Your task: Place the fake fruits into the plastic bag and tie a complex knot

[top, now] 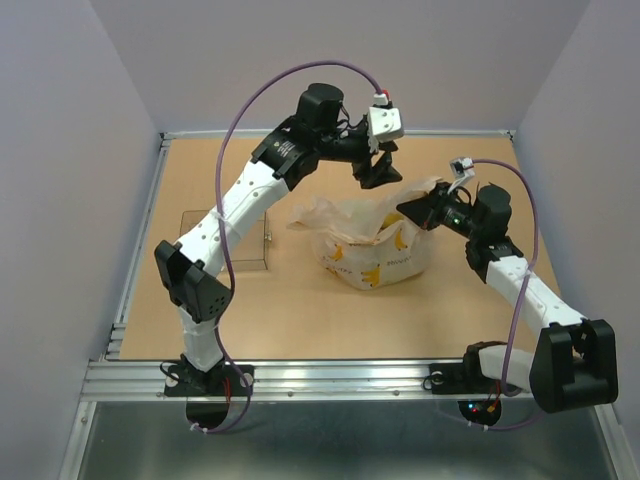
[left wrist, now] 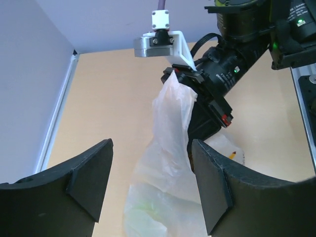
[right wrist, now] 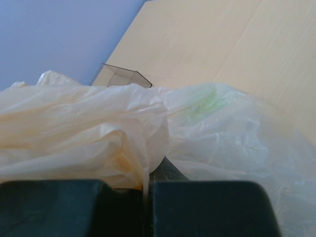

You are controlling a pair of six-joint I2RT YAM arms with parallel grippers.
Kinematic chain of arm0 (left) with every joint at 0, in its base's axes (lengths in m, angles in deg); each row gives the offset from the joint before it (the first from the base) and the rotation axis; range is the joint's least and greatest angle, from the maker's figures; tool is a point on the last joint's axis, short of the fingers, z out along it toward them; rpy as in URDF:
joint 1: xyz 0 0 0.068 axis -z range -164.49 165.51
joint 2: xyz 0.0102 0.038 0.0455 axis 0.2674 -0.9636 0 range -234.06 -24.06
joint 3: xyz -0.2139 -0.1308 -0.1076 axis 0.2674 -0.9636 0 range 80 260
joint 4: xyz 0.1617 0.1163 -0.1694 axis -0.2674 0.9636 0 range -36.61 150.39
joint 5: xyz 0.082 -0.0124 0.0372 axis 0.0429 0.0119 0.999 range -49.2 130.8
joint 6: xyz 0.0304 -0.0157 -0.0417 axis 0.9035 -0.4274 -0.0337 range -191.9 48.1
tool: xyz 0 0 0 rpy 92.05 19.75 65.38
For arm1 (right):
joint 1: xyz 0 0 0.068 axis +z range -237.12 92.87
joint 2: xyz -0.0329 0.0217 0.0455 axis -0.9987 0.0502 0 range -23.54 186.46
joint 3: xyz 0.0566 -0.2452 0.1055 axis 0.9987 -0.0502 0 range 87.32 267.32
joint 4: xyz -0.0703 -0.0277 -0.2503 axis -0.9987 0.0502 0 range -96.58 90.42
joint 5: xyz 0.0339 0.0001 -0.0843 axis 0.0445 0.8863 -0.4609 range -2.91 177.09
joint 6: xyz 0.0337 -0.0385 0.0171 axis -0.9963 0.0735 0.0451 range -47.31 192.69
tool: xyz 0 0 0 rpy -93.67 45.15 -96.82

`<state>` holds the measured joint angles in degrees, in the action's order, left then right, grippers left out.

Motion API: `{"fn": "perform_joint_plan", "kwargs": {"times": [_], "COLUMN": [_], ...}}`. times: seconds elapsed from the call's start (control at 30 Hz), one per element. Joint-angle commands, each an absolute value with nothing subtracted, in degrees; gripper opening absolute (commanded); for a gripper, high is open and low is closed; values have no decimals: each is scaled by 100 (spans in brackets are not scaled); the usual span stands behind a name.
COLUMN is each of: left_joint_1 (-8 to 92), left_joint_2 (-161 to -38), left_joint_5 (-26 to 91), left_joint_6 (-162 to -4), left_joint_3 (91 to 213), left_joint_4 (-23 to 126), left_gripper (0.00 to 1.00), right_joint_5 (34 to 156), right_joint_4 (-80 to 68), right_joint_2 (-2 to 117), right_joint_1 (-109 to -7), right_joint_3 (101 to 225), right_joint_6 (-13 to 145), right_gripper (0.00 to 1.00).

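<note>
The plastic bag [top: 375, 250], whitish with yellow banana prints, sits slumped at the table's middle. My right gripper [top: 410, 211] is shut on a gathered fold of the bag's upper edge; in the right wrist view the plastic [right wrist: 113, 128] is pinched between the closed jaws [right wrist: 148, 192]. My left gripper [top: 379, 172] hangs open just above the bag's far side. In the left wrist view a stretched strip of bag [left wrist: 170, 128] rises between its spread fingers [left wrist: 151, 148] without touching them, up to the right gripper [left wrist: 178, 75]. The fake fruits are mostly hidden inside; a faint green tint [right wrist: 205, 101] shows through, and a bit of yellow shows at the opening.
A clear rigid tray [top: 252, 245] stands left of the bag, partly behind the left arm, and shows beyond the bag in the right wrist view [right wrist: 126, 76]. A raised metal rail [top: 135, 260] borders the table's left edge.
</note>
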<state>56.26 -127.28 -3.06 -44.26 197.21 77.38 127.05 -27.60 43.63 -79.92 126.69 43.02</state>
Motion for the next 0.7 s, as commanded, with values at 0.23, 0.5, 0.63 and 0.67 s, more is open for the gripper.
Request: {"fn": "perform_joint_plan", "kwargs": {"times": [0.23,0.5,0.63,0.67], "left_joint_1": [5603,5647,5655,5655], "left_joint_2": [-13507,-13744,-13902,-13928], "left_joint_5": [-1105,-1413,-1580,-1633], "left_joint_6": [-4588,-4439,-4456,-4491], "left_joint_3": [20191,20129,20164,20182], "left_joint_4": [7871,7958,7967,7950], "left_gripper": [73,71,58,54], "right_joint_5": [13226,13472,13595,13648], "right_joint_4": [-3225,-3260,-3251,-3251], "right_joint_2": [4308,4343,4290,4273], "right_joint_1": [-7974,-7965,-7965,-7974], "right_joint_3": [12775,12819,12819,12827], "right_joint_6": [4623,4755,4851,4878], "right_gripper": [1,4,7,7]}}
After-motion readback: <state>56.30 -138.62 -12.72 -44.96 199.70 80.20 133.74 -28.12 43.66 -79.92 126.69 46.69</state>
